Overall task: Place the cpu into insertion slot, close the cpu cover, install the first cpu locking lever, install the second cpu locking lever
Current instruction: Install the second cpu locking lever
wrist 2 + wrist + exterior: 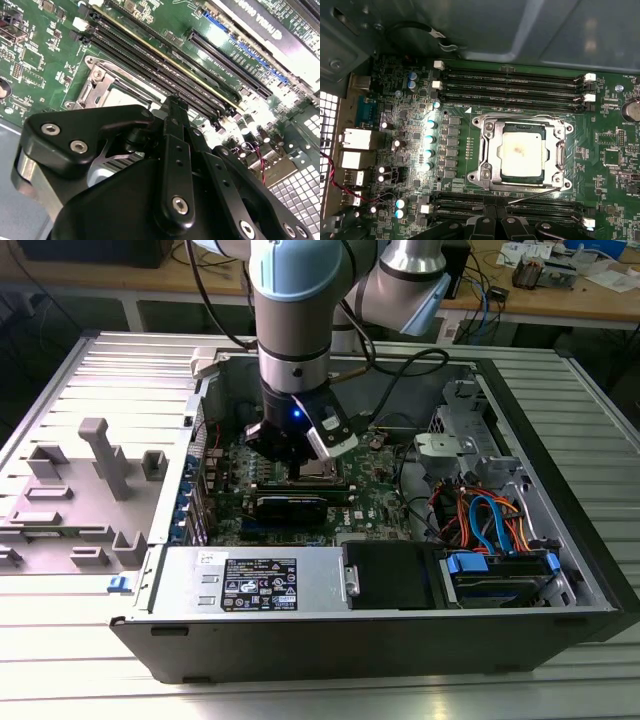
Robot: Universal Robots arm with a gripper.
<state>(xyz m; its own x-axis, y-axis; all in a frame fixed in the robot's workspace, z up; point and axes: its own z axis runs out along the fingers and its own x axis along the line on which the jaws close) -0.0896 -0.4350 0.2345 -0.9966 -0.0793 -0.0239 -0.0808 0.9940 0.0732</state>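
Silver-grey metal of the cpu (521, 153) is seen seated in the insertion slot (487, 175), with the cpu cover (559, 150) lying closed around it as a frame. One thin lever (532, 196) is seen angled away from the socket edge in the first wrist view and is judged not yet latched; the state of the other lever cannot be told. The gripper (300, 462) is held low over the socket inside the open computer case (560, 530), near the memory slots (512, 85). Its fingers are together. For a sound lever step, the lever is best pressed down near its free end and swept under its retaining hook, with the cover kept flat and the neighbouring memory slots left untouched.
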